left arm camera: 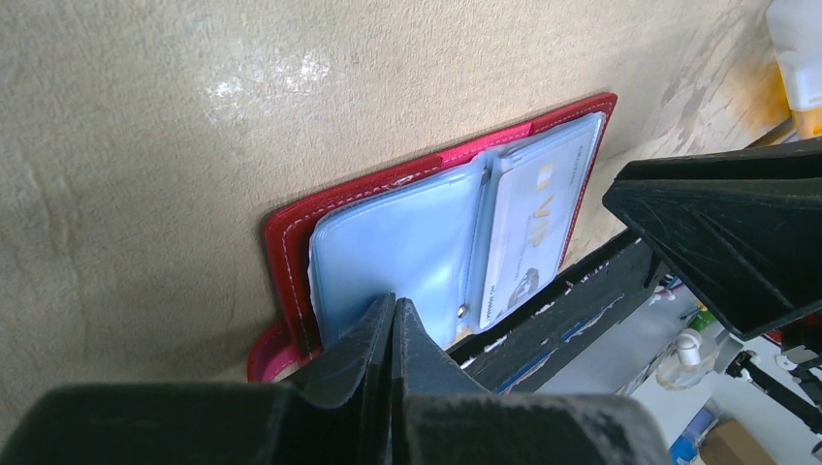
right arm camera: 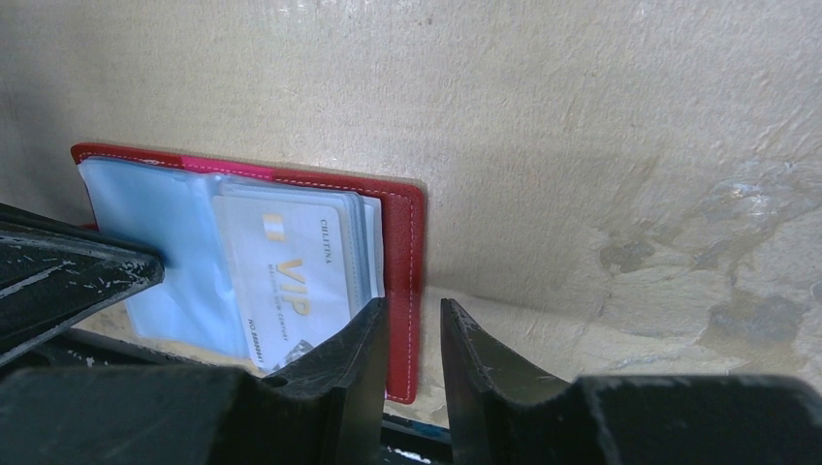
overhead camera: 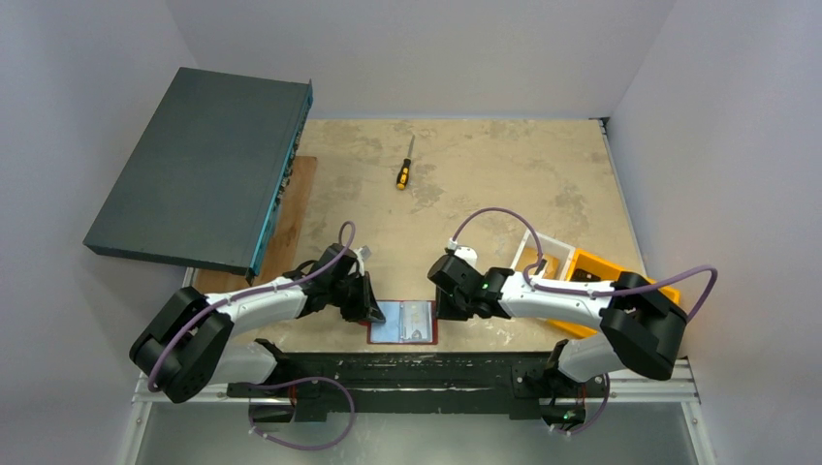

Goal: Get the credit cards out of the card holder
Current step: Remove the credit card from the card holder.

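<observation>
The dark red card holder (overhead camera: 403, 322) lies open at the table's near edge, its pale blue plastic sleeves facing up. A grey-silver card marked VIP (right arm camera: 291, 271) sits in the right-hand sleeves, with more card edges stacked under it; it also shows in the left wrist view (left arm camera: 533, 232). My left gripper (left arm camera: 395, 305) is shut, its tips resting on the left blue sleeve (left arm camera: 397, 242). My right gripper (right arm camera: 411, 308) is slightly open, and the holder's red right edge (right arm camera: 402, 242) lies in the gap between its fingers.
A yellow-handled screwdriver (overhead camera: 404, 170) lies at the far middle. A large dark flat box (overhead camera: 204, 165) overhangs a wooden board (overhead camera: 291, 213) at the left. A white bin (overhead camera: 543, 254) and an orange bin (overhead camera: 606, 281) stand at the right. A black rail (overhead camera: 407, 368) runs just below the holder.
</observation>
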{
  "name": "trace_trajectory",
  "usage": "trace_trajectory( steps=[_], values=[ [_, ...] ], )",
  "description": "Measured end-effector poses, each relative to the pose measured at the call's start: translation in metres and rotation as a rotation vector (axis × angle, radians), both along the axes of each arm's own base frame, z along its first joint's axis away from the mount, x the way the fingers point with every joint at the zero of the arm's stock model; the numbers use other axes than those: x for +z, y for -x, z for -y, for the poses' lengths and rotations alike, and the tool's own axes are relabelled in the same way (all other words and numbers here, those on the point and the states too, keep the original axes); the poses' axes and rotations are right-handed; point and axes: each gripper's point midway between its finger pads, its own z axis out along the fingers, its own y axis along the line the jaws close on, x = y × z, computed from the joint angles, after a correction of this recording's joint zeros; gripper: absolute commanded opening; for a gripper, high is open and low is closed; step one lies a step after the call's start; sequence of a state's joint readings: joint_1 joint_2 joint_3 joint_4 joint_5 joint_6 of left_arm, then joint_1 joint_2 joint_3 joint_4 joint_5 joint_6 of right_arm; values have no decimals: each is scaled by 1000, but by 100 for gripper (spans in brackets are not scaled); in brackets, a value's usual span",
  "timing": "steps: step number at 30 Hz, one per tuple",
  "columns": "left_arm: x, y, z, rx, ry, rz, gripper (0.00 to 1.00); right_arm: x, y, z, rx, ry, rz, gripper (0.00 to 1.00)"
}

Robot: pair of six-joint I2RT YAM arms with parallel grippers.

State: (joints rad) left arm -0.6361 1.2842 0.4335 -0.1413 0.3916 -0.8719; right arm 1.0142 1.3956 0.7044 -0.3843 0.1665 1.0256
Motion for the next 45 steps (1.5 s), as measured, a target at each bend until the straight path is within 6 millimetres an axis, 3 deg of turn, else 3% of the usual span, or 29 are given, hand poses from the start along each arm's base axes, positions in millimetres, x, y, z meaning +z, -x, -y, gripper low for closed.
trace_trajectory(
  steps=[11, 20, 28, 42, 45],
  values=[
    [-1, 0, 1, -1, 1, -1, 0, -7, -3, -5, 35, 11, 12, 25],
    [-1, 0, 1, -3, 3, -3, 0, 1, -1, -15, 62, -9, 29, 25],
    [-1, 0, 2, -4, 6, -4, 0, 0, 0, -18, 73, -6, 27, 14],
    [-1, 1, 2, -8, 8, -6, 0, -7, 1, -32, 102, 17, 18, 11],
    [0, 1, 2, -9, 6, -12, 4, -8, -1, -37, 104, 17, 16, 10]
  ],
)
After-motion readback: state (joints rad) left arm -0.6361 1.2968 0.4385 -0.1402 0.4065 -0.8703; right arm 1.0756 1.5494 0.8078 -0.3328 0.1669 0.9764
